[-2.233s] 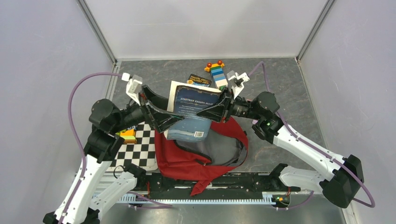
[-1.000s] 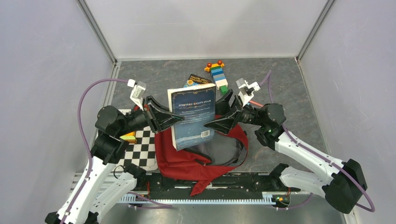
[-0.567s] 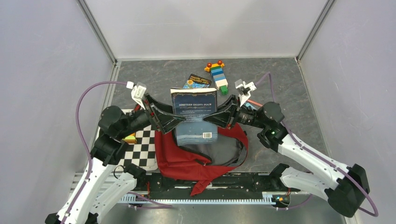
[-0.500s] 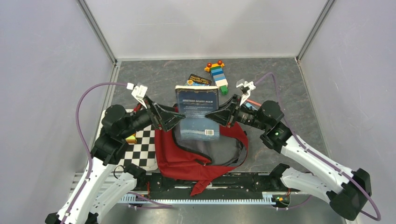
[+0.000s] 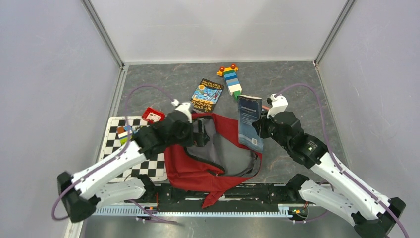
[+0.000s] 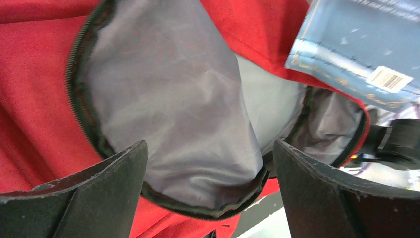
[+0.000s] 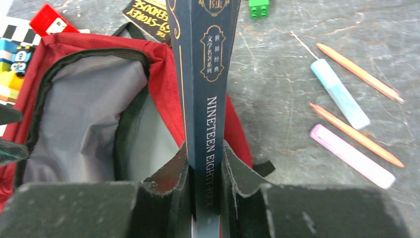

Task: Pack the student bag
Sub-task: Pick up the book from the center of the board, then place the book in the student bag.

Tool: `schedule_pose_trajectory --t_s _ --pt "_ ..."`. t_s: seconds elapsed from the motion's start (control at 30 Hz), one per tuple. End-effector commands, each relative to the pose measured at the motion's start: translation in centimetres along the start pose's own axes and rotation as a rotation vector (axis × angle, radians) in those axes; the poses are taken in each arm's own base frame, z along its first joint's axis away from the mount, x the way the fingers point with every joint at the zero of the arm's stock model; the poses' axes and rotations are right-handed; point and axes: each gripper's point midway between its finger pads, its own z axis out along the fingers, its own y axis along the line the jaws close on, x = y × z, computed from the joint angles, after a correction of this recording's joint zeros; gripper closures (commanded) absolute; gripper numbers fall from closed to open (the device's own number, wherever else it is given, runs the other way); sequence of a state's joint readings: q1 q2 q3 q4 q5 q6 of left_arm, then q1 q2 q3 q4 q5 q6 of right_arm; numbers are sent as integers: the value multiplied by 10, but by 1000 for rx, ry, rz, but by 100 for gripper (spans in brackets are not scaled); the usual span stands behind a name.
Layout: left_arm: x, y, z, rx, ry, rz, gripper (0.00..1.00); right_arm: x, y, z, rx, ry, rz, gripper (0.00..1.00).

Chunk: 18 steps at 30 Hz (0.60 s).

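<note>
The student bag (image 5: 190, 171), dark red with a grey lining (image 5: 223, 146), lies open in front of the arm bases. My right gripper (image 5: 257, 128) is shut on a dark-blue book (image 5: 248, 119) and holds it on edge over the bag's right rim. In the right wrist view the book's spine (image 7: 203, 74) runs up between the closed jaws of the gripper (image 7: 204, 148), beside the bag's red rim (image 7: 163, 84). My left gripper (image 5: 199, 134) hangs open over the bag's mouth. Between its fingers (image 6: 209, 146) only the grey lining (image 6: 168, 99) shows, and the book (image 6: 356, 44) is at the upper right.
A second book (image 5: 208, 94) and a coloured brick tower (image 5: 230, 82) lie behind the bag. A small red box (image 5: 153, 116) and a chessboard (image 5: 148, 166) with toy pieces (image 5: 124, 134) are at the left. Two orange pencils (image 7: 359, 72), a blue stick (image 7: 341, 94) and a pink stick (image 7: 351, 156) lie right of the bag.
The left gripper dropped to the bag's mouth. The right gripper closed on the book, turned it on edge and carried it right.
</note>
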State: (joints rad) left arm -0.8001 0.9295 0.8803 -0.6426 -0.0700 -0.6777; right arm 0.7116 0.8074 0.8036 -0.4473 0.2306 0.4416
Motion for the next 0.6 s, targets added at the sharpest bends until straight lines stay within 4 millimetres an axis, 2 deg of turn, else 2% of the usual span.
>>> schedule_pose_trajectory --t_s 0.0,0.17,0.23,0.37,0.5,0.57 --pt "-16 -15 13 -168 -53 48 0 -46 -9 -21 64 -145 18 100" --pt "-10 -42 39 -274 -34 193 0 -42 -10 -27 54 -142 13 100" --pt "-6 -43 49 -347 -8 258 0 -41 -5 -28 27 -138 21 100" --pt "4 -26 64 -539 64 396 0 -45 11 -36 -63 -150 75 100" --pt "6 -7 62 -675 104 480 0 -50 25 -44 -151 -188 157 100" --pt "9 2 59 -715 122 504 1 -45 29 -40 -181 -194 189 100"
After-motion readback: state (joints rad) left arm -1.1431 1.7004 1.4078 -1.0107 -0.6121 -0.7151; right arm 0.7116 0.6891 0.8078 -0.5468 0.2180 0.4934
